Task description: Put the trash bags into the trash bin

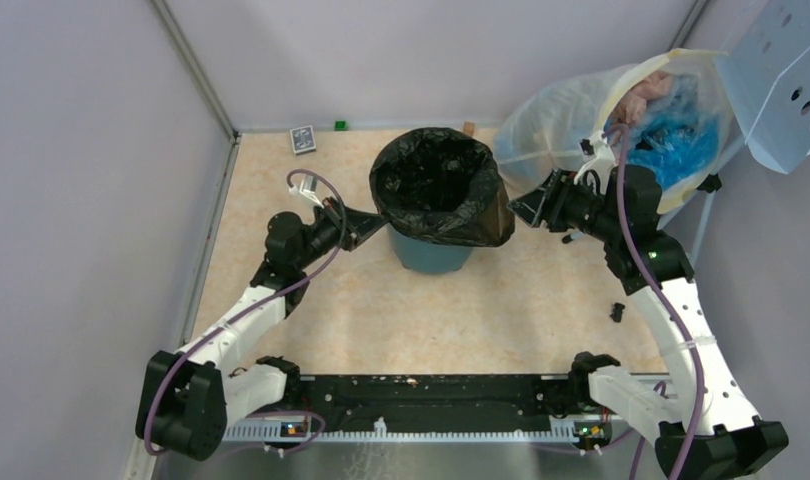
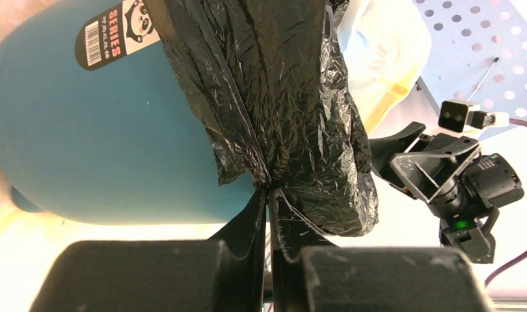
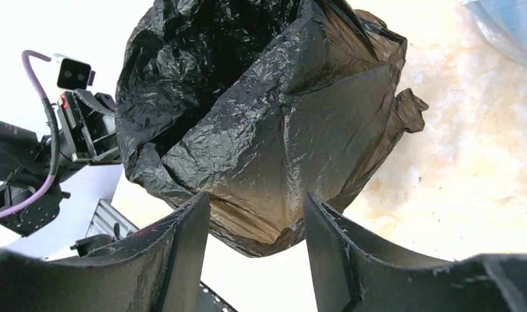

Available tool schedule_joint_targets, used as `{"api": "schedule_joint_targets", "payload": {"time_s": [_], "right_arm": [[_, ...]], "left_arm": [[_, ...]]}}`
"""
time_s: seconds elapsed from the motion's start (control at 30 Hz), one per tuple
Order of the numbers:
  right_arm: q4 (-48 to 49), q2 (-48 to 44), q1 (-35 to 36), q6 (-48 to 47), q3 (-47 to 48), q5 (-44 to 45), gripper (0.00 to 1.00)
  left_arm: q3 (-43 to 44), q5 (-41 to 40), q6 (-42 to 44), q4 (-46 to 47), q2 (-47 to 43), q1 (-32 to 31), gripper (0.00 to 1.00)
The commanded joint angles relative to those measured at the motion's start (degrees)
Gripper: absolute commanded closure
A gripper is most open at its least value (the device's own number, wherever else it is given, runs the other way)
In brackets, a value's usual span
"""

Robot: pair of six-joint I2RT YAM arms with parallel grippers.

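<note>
Glossy black trash bag [image 1: 441, 190], teal trash bin [image 1: 431, 256], mottled beige table [image 1: 381, 320]

Bag [image 1: 441, 185] over bin [image 1: 431, 257] — (sack [image 1: 551, 130] behind, right).

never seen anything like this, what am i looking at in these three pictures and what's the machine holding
It's a robot: a left arm and a right arm bolted at the near edge of a table. The wide picture looks down from above; the other two come from cameras on each wrist. On it stands a teal trash bin with a black trash bag draped over its rim. The left gripper is pinched shut on a fold of the bag. The right gripper is open, jaws just outside the bag's hanging edge.
</note>
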Motion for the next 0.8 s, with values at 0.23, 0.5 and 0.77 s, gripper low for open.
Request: {"api": "schedule_joint_targets", "payload": {"time_s": [0.23,0.5,0.77], "right_arm": [[3.34,-0.26,-0.34,-0.34,-6.49,-5.19,0.42],[11.35,-0.93,-0.34,4.45,-15.51,-9.87,0.33],[16.52,0.89,-0.26,7.39,-19.39,-13.43,0.33]], "left_arm": [[0.12,-0.8,6.41,-0.91,2.02,0.25,0.94],[-1.7,-0.26,9.39,-1.72,3.35,0.3,0.92],[-3.02,0.18,12.37,-4.34,4.32,0.48,0.86]]}}
